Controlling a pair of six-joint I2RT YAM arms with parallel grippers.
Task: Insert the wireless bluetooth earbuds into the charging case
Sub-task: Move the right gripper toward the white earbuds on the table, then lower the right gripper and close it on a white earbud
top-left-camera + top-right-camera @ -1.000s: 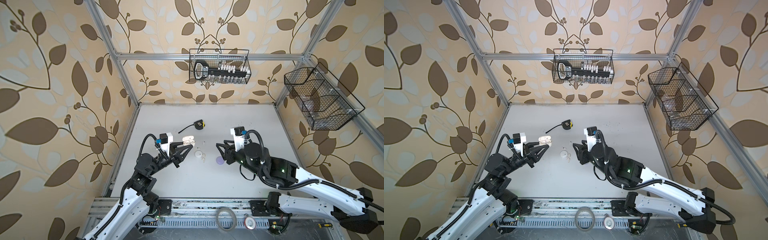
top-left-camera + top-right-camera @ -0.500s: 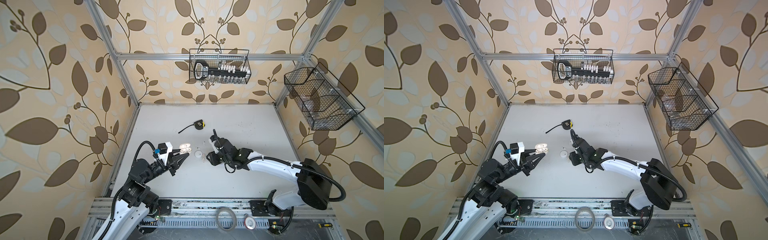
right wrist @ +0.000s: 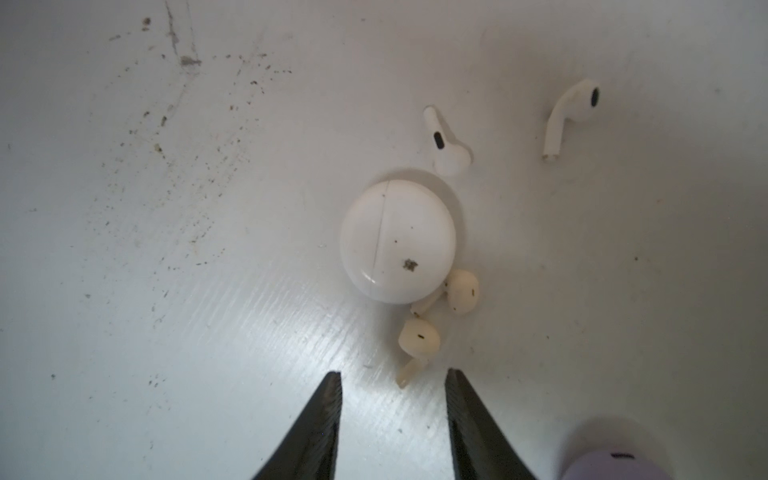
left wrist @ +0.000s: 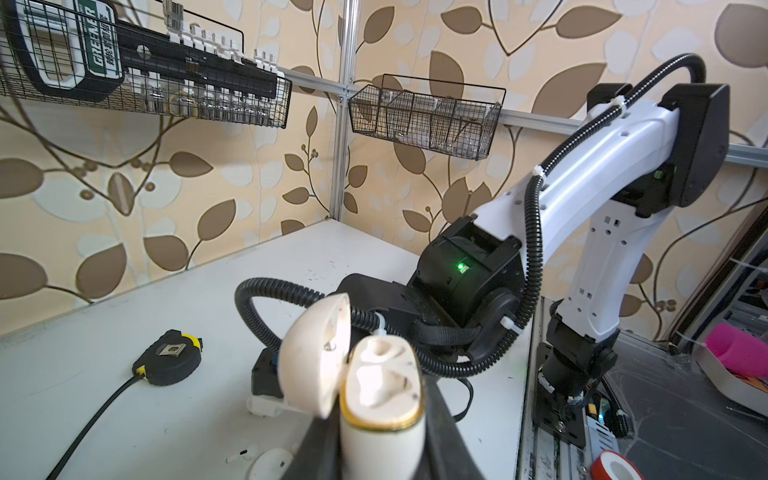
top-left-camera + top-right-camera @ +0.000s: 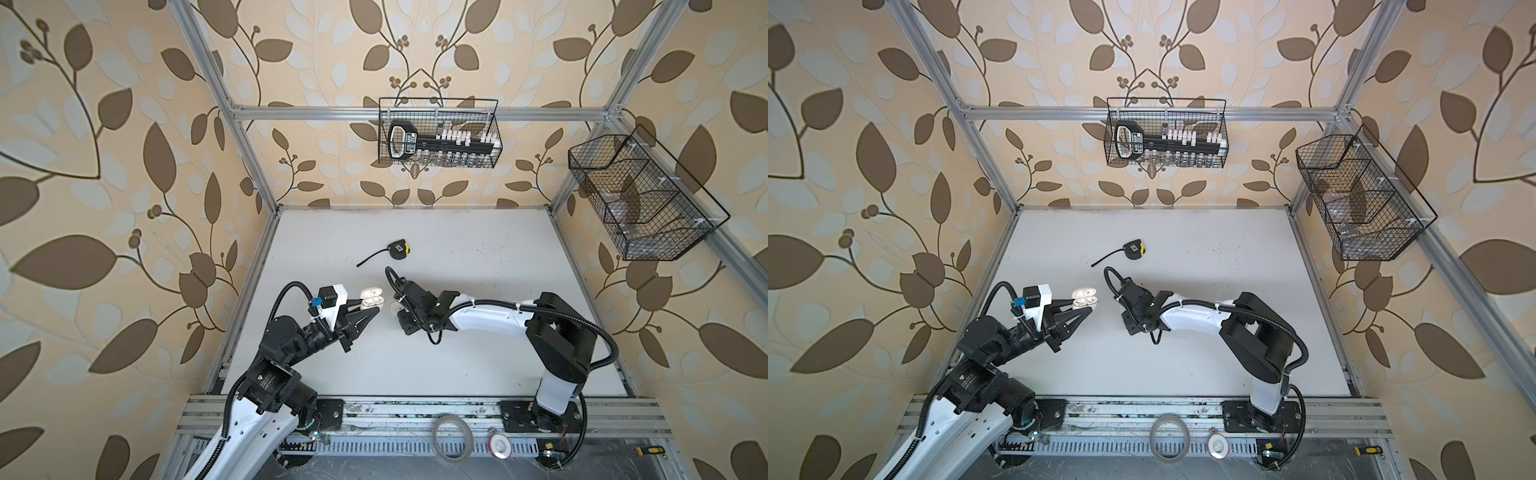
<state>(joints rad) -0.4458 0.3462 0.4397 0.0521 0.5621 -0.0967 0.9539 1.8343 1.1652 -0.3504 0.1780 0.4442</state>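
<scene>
My left gripper [image 4: 380, 415] is shut on the body of a cream charging case [image 4: 382, 399] and holds it off the table, lid swung open. The same case [image 5: 371, 298] [image 5: 1084, 298] shows in both top views. My right gripper [image 3: 393, 374] hangs open, pointing down at the table. Just past its tips lies a cream earbud [image 3: 417, 338]. Another cream earbud [image 3: 461, 291] rests against a shut round white case [image 3: 397, 241]. Two white earbuds [image 3: 446, 143] [image 3: 569, 112] lie farther off. In the top views the right wrist hides its fingers.
A lavender case [image 3: 611, 461] sits close beside the right gripper. A black and yellow tape measure [image 5: 398, 250] lies farther back. Wire baskets hang on the back wall [image 5: 438, 137] and right wall [image 5: 640, 199]. Tape rolls [image 5: 452, 438] lie on the front rail.
The right arm has swung in and tipped its gripper down over the white case and cream earbuds. The left gripper has drawn slightly back and left, keeping hold of the cream case.
</scene>
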